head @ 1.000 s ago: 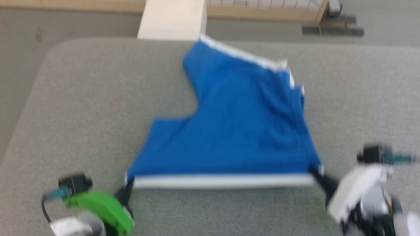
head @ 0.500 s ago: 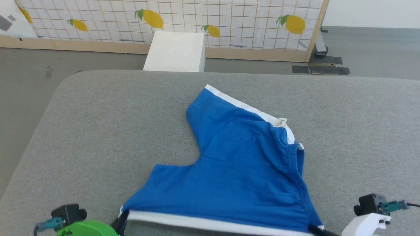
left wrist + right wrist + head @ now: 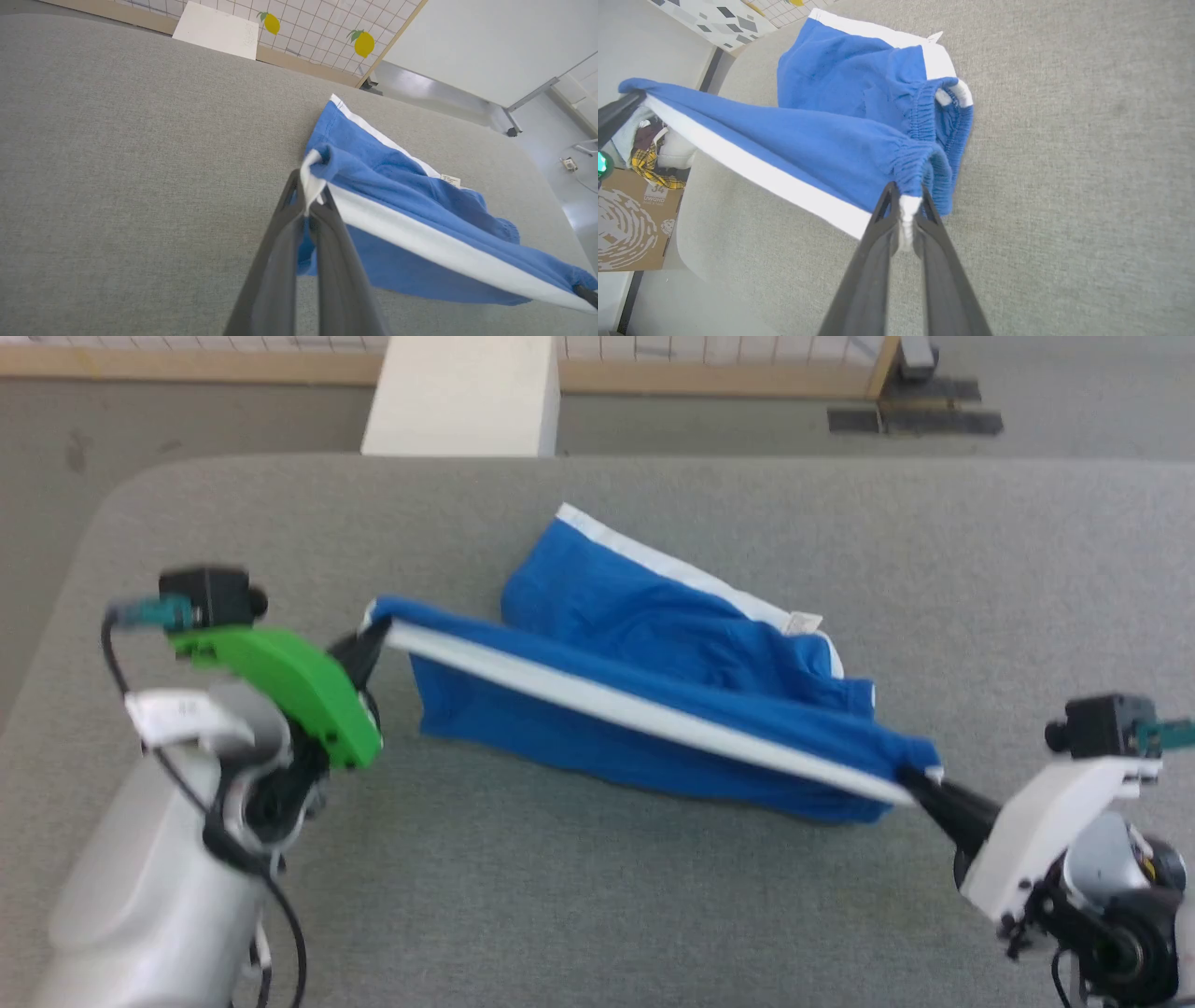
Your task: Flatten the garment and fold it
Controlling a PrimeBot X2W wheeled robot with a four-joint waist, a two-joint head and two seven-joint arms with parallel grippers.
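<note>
Royal-blue shorts point(image 3: 672, 644), white-banded: one banded edge lifted & stretched taut betw. both grippers, rest rumpled on grey padded surface point(image 3: 597, 896). L gripper point(image 3: 376, 633): fingers pinched on one corner. R gripper point(image 3: 920, 782): pinched on opp. corner. White tag point(image 3: 801, 622) at far edge.

The garment point(image 3: 653, 644) lies mid-table point(image 3: 597, 896), its far part resting on the surface and its near edge lifted, stretched between the left gripper point(image 3: 369, 644) at its left end and the right gripper point(image 3: 920, 784) at its right end, nearer the robot. Behind the table, on the floor point(image 3: 187, 420), stands a box point(image 3: 462, 392) — left of centre.
</note>
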